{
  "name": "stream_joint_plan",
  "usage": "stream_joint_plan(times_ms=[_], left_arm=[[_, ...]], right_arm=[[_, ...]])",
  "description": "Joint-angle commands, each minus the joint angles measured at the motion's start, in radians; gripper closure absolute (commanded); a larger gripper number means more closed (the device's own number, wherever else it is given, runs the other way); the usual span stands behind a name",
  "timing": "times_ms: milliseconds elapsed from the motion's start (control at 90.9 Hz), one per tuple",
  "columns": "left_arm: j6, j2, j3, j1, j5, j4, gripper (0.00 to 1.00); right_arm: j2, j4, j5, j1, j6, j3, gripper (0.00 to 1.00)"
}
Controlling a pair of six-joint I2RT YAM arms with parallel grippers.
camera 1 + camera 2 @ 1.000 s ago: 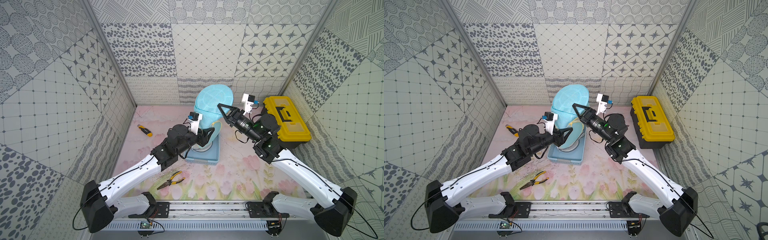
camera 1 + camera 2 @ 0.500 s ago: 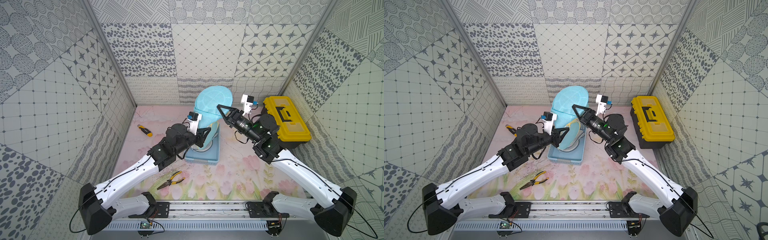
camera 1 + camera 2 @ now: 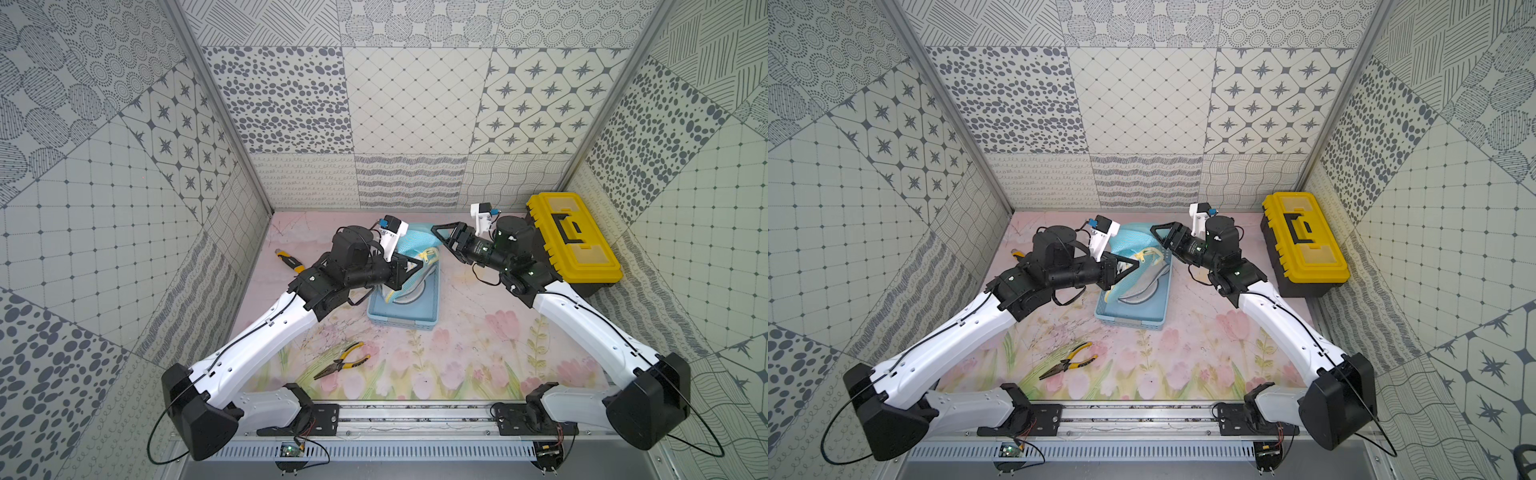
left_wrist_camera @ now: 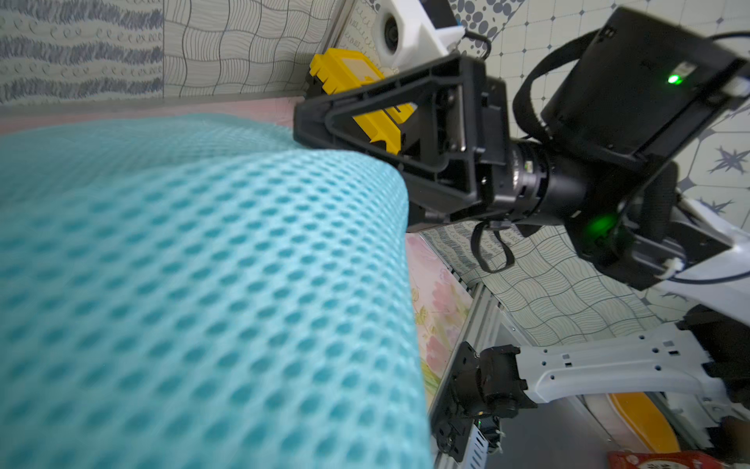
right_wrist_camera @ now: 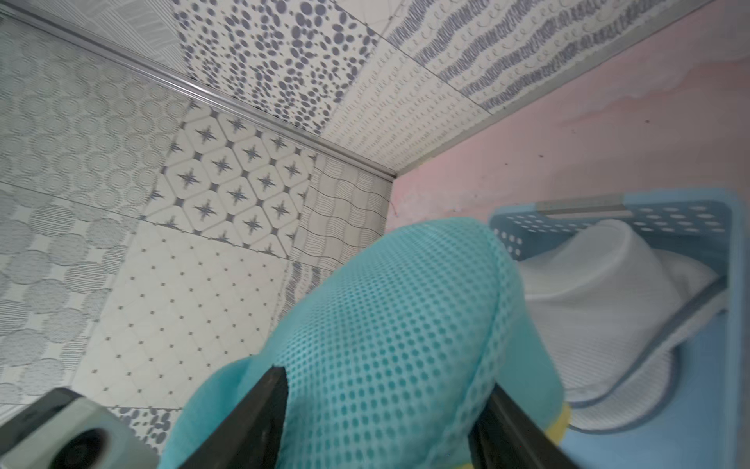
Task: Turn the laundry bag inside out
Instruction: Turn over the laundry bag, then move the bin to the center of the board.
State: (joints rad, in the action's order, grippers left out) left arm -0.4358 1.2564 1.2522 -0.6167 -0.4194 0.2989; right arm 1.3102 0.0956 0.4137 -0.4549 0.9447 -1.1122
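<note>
Since a second ago my left gripper (image 3: 409,266) has closed and the right gripper (image 3: 441,237) has spread its fingers, and the teal mesh laundry bag (image 3: 415,243) that stood tall at the back has slumped down into the light blue basket (image 3: 401,321). Now the left jaws are clamped on the bag's yellow-trimmed edge (image 3: 1148,254) over the basket. The right jaws stand apart, beside the bag at the basket's far corner; in the right wrist view the mesh (image 5: 389,345) bulges between the two black fingers (image 5: 259,410) (whether they touch it I cannot tell). A separate white cloth item lies inside the basket. The yellow toolbox (image 3: 1304,241) sits well to the right of the basket, pliers (image 3: 341,365) near its front, a screwdriver (image 3: 291,261) left of it.
</note>
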Motion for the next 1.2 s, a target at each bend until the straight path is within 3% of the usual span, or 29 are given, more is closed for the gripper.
stream_joint_plan(times_ms=[0,198,330,539,638,803,936,1112,1189], left_arm=[[-0.277,0.024,-0.021,0.102,-0.436,-0.021,1.0],[-0.228,0.029,-0.028,0.112,-0.447,0.067,1.0],[-0.188,-0.012,-0.033,0.116,-0.371,0.123,1.0],[-0.128,-0.019,0.0,0.12,-0.342,0.209,1.0],[-0.117,-0.021,-0.002,0.12,-0.316,0.225,1.0],[-0.106,-0.023,-0.001,0.125,-0.297,0.234,1.0],[-0.104,-0.016,-0.004,0.128,-0.296,0.235,1.0],[-0.114,-0.008,-0.013,0.13,-0.299,0.224,1.0],[-0.121,-0.01,-0.019,0.132,-0.303,0.221,1.0]], right_arm=[[-0.023,0.133,0.034,0.015,-0.16,0.04,0.18],[-0.15,0.251,-0.177,0.016,-0.301,0.116,0.13],[-0.183,0.33,-0.311,0.018,-0.329,0.164,0.13],[0.007,0.233,-0.24,0.015,-0.308,0.188,0.23],[0.122,0.176,-0.207,0.014,-0.309,0.156,0.3],[0.287,0.104,-0.18,0.009,-0.284,0.104,0.35],[0.381,0.083,-0.208,-0.004,-0.277,0.048,0.47],[0.477,0.096,-0.283,-0.008,-0.255,-0.046,0.85],[0.515,0.118,-0.318,-0.007,-0.25,-0.102,0.95]])
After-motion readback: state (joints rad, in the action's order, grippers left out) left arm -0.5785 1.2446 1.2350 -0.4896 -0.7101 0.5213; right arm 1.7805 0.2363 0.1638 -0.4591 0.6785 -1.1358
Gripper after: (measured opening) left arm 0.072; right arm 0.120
